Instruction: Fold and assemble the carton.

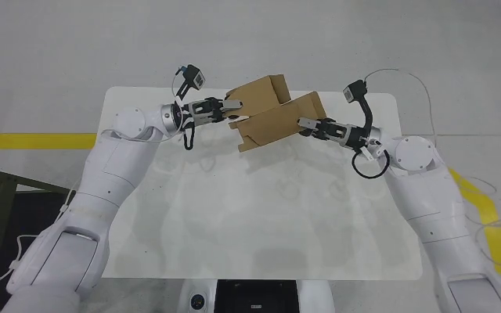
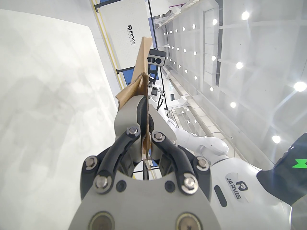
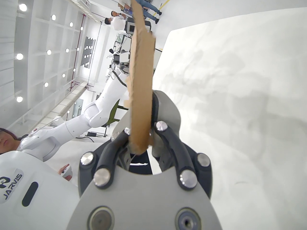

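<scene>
Half-folded cardboard carton held between them over the tabletop — left pincer clamped on one edge, right pincer on the opposite.

Bright, even overhead light. Ceiling lamps flare into star-shaped glare in the left wrist view, and straight lines bow near both wrist views' edges. In the top view the carton is darker at its right end; the table shows soft grey mottling

A white bench stood on grey floor crossed by a yellow line; round lamps lit the white ceiling.
</scene>
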You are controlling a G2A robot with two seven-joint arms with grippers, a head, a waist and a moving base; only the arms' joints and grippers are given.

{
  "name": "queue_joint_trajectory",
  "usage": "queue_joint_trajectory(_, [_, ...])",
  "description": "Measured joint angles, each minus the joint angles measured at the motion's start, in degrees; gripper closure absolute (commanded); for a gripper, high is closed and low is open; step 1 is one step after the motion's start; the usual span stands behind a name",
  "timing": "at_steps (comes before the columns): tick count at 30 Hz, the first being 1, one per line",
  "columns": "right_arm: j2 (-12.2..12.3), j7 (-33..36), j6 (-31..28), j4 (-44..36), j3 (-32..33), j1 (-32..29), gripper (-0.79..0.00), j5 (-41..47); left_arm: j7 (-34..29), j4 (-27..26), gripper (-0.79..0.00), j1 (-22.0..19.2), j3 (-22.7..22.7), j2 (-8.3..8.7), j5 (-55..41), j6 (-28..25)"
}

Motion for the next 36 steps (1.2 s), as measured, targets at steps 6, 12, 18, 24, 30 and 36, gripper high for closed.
queue_joint_trajectory(6, [0.76, 1.13, -1.86, 1.74, 2.62, 0.48, -0.785, -1.78, -2.79, -0.31, 0.000, -0.69, -0.54, 0.11, 2.14, -0.67])
queue_joint_trajectory(12, [1.30, 6.12, -4.35, 2.41, 4.44, 1.12, -0.785, 1.66, -4.59, -0.12, 0.000, -1.74, -0.66, 0.44, 6.98, -0.22])
queue_joint_trajectory(18, [0.75, 12.10, -5.10, 0.39, 2.39, 0.92, -0.785, 9.88, -6.31, -1.00, 0.000, -2.52, -0.27, 0.65, 11.39, 0.31])
queue_joint_trajectory(24, [-0.41, 15.00, -5.51, -0.89, -1.53, 2.23, -0.677, 15.47, -8.02, -2.33, 0.000, -2.62, 0.98, 0.23, 12.30, 0.29])
queue_joint_trajectory(30, [-1.38, 14.72, -6.85, 0.78, -4.42, 4.08, -0.631, 15.40, -9.14, -2.04, 0.000, -2.92, 1.57, -0.29, 11.15, -1.13])
queue_joint_trajectory(36, [-1.94, 12.20, -7.25, 4.02, -5.58, 5.71, -0.591, 13.17, -11.11, -2.15, 0.000, -3.09, 2.18, -0.65, 10.53, -1.37])
